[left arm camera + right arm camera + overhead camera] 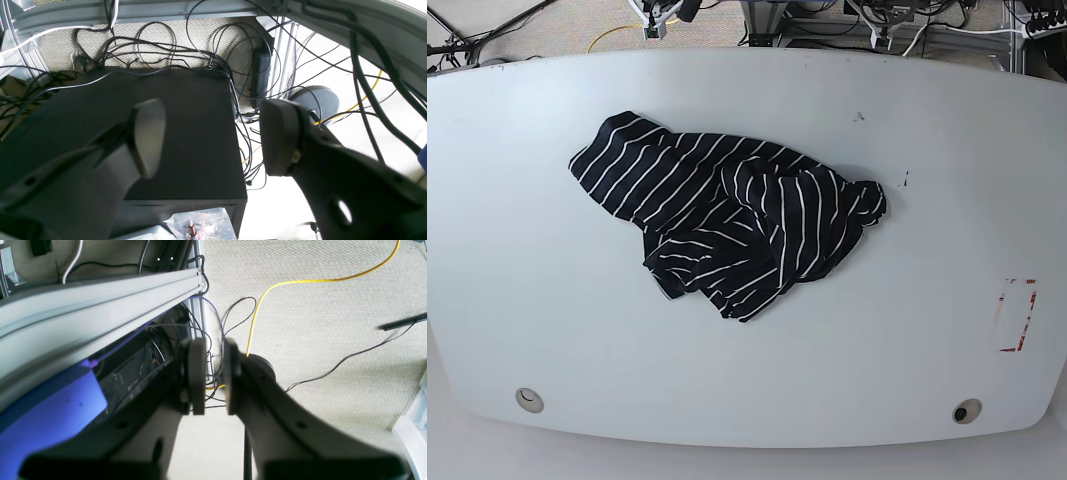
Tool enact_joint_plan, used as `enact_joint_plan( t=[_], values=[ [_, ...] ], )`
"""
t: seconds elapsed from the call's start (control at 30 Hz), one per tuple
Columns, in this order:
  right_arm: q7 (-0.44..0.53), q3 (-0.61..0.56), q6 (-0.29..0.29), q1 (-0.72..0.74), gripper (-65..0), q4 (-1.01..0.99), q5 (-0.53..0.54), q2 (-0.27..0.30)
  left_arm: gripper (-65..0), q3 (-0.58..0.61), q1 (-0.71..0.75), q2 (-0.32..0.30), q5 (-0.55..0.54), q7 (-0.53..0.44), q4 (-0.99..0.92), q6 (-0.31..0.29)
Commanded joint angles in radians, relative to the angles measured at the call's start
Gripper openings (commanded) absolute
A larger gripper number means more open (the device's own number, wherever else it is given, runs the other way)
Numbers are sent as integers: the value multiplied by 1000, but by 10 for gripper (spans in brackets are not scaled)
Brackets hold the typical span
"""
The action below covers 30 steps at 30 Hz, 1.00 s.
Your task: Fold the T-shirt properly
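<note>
A: Where is the T-shirt (727,225)?

B: Crumpled in a heap on the tabletop (927,130), a little toward the far-left part from the base view. One flatter portion stretches out toward the far left corner; the rest is bunched in folds nearer the middle. White stripes run in several directions where the cloth is rumpled. It lies well apart from every edge.

A: Is anything touching it?

B: Nothing. Only the grippers' tips show in the base view, at the far edge.

A: What else is on the tabletop?

B: A small red-outlined rectangle mark (1016,315) near the right edge, and two round holes close to the near edge, one at the left (528,400), one at the right (967,411).

A: And the left gripper (213,136)?

B: Its wrist view shows the fingers spread wide with nothing between them. Below it sits a black box (186,133) among tangled cables on the floor.

A: The right gripper (213,375)?

B: Its two pads stand close together with only a narrow gap, holding nothing. It hangs over beige carpet (333,323), with a yellow cable (300,281) and an aluminium frame rail (100,303) in sight.
</note>
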Motion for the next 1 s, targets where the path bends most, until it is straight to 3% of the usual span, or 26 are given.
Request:
enact_joint_plan(
  t=[0.0,0.1,0.37,0.83,0.97],
  values=[
    [103,-3,2,-173,-565,194,14,-5,-242,-1,153,-4,-10,-42,182,8],
    [97,-8,0,-94,-561,178,0,-16,-243,2,122,-5,-2,-51,172,1],
    [102,-8,0,-57,-563,96,0,-13,-243,2,122,-5,-2,-51,172,1],
    [105,-8,0,-57,-564,110,4,-15,-246,2,122,-5,-10,-59,183,-2],
    [105,-5,0,-112,-564,207,5,-23,-246,1,148,-7,-10,-122,263,-3]
  ],
)
